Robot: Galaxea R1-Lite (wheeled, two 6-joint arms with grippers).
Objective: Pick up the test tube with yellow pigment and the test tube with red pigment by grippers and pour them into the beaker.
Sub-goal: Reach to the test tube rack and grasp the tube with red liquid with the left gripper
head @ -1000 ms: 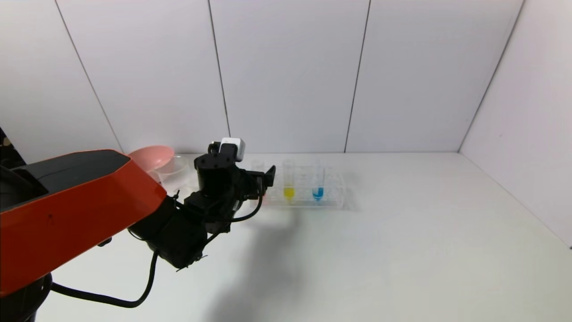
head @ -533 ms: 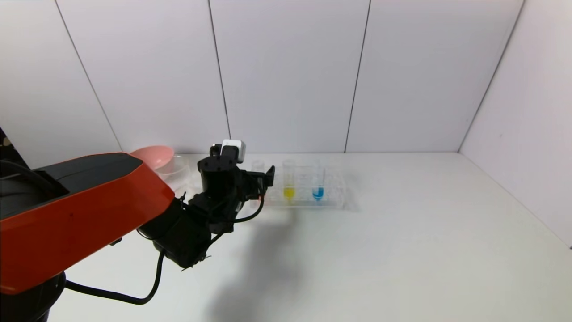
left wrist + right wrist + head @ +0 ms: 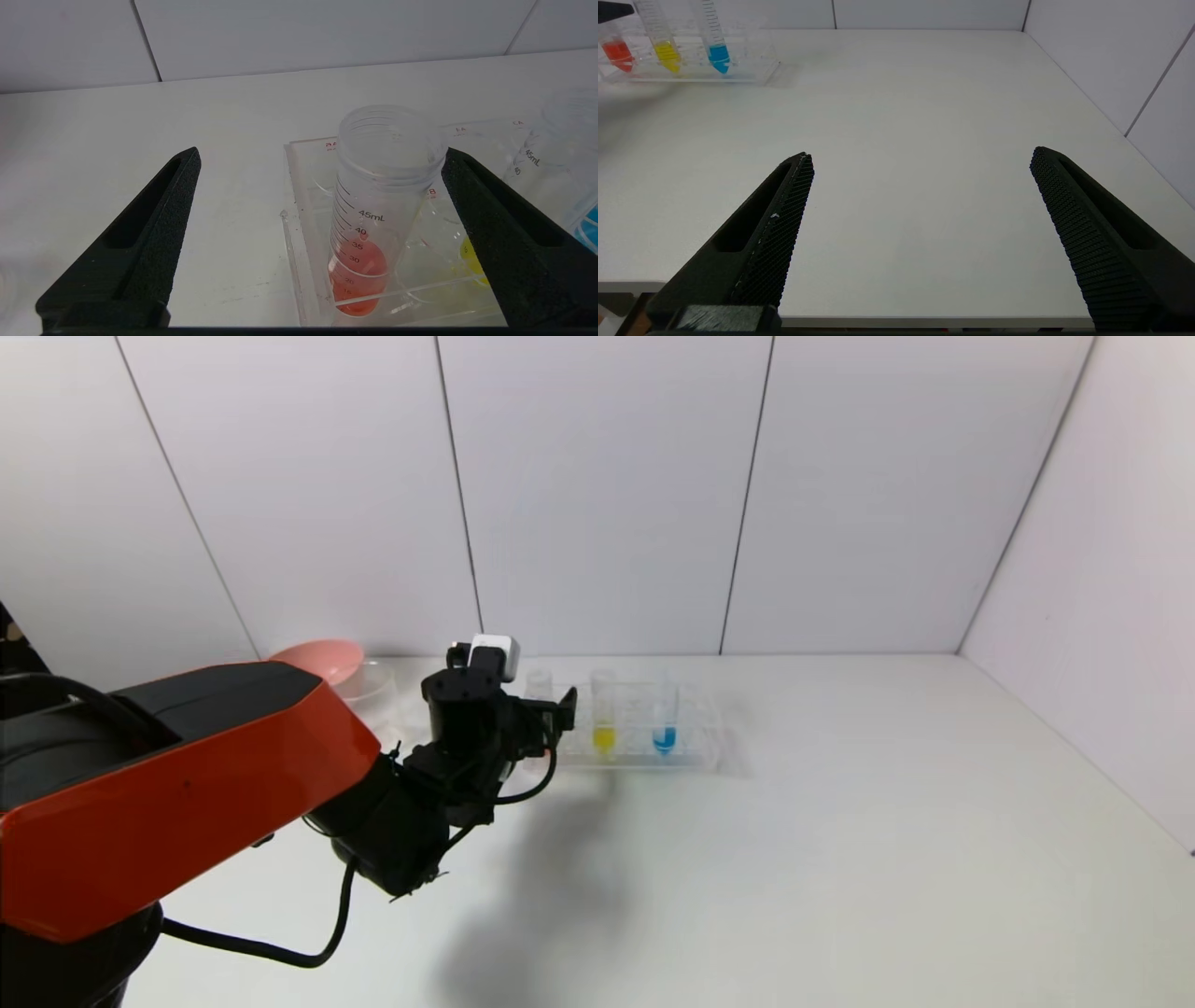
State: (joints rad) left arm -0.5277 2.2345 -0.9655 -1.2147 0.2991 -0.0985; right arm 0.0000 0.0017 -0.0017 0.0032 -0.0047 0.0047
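Observation:
The test tube with red pigment (image 3: 380, 210) stands in the end slot of a clear rack (image 3: 299, 219). It is between the open fingers of my left gripper (image 3: 321, 154), close to one pad (image 3: 486, 219) and well apart from the other. In the head view my left gripper (image 3: 551, 714) hides the red liquid. The test tube with yellow pigment (image 3: 604, 714) stands upright one slot over. The clear beaker (image 3: 372, 683) sits at the back left beside a pink bowl, partly behind my left arm. My right gripper (image 3: 922, 153) hangs open and empty over the table's front edge.
A third tube with blue liquid (image 3: 664, 737) stands in the same rack (image 3: 700, 747). The pink bowl (image 3: 322, 658) rests against the back wall at the left. White walls close the table at the back and on the right.
My left arm has pushed forward and my left gripper has crept a little to the right, closer around the rack's end. Its fingers have stayed open. The tubes have not moved.

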